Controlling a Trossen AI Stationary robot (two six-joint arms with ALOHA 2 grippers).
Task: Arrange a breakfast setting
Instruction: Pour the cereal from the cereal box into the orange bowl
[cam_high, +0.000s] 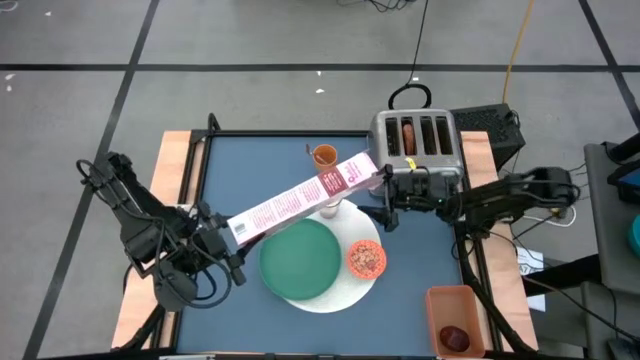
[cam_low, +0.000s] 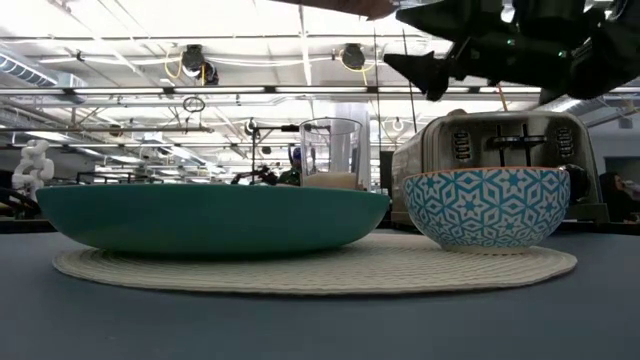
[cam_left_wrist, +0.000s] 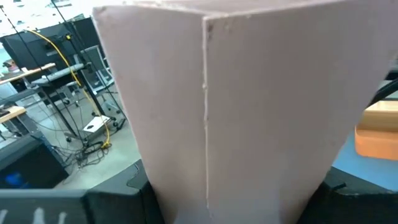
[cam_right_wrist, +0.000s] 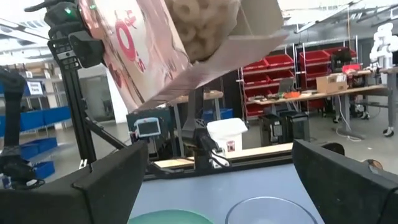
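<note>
In the left wrist view the tall pink cardboard cereal box (cam_left_wrist: 236, 106) fills the centre and hides the left gripper's fingertips. In the high view its long side crosses the clear milk glass (cam_high: 330, 208) at frame centre, covering most of it. The right wrist view cuts that glass's rim at the bottom edge. The low view crops the right gripper (cam_low: 440, 70) at upper right.
</note>
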